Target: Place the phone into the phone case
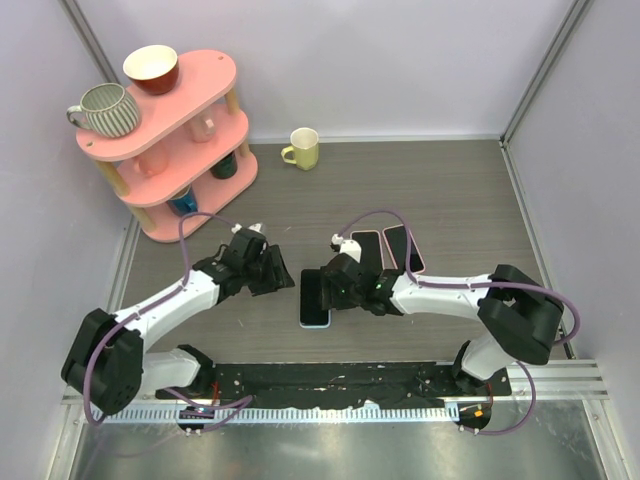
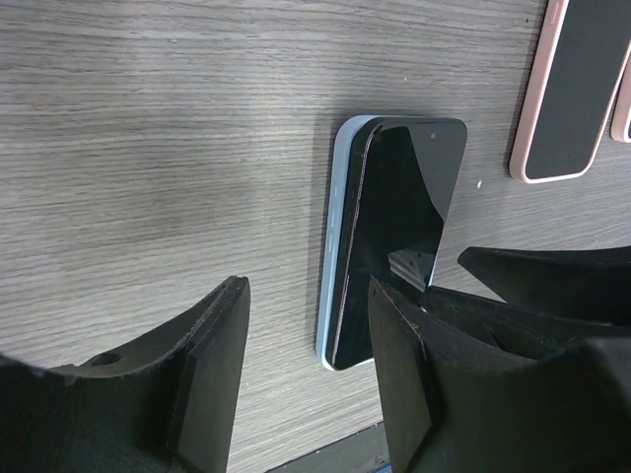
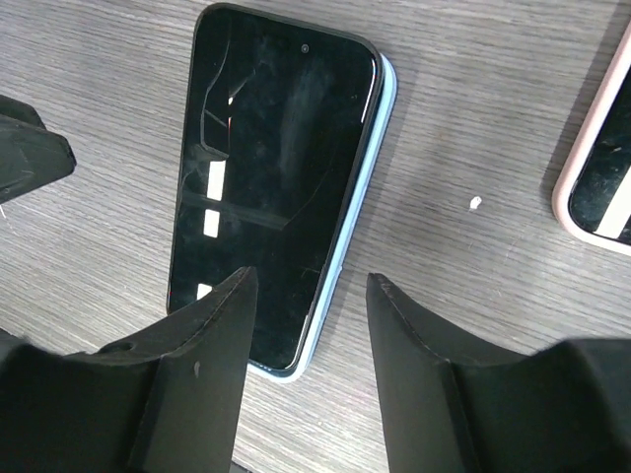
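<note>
A black phone (image 1: 314, 296) lies face up on a light blue phone case (image 1: 314, 324) in the middle of the table. In the left wrist view the phone (image 2: 404, 217) sits askew in the case (image 2: 338, 207), with its left long edge raised above the rim. In the right wrist view the phone (image 3: 271, 177) covers the case, whose blue rim (image 3: 380, 133) shows along the right side. My left gripper (image 1: 277, 273) (image 2: 306, 384) is open, just left of the phone. My right gripper (image 1: 334, 287) (image 3: 306, 370) is open and straddles the phone's near right edge.
Two pink-cased phones (image 1: 365, 247) (image 1: 403, 248) lie just behind the right gripper; one also shows in the left wrist view (image 2: 572, 89) and in the right wrist view (image 3: 601, 177). A yellow mug (image 1: 301, 148) stands at the back. A pink shelf (image 1: 170, 130) with cups stands at the back left.
</note>
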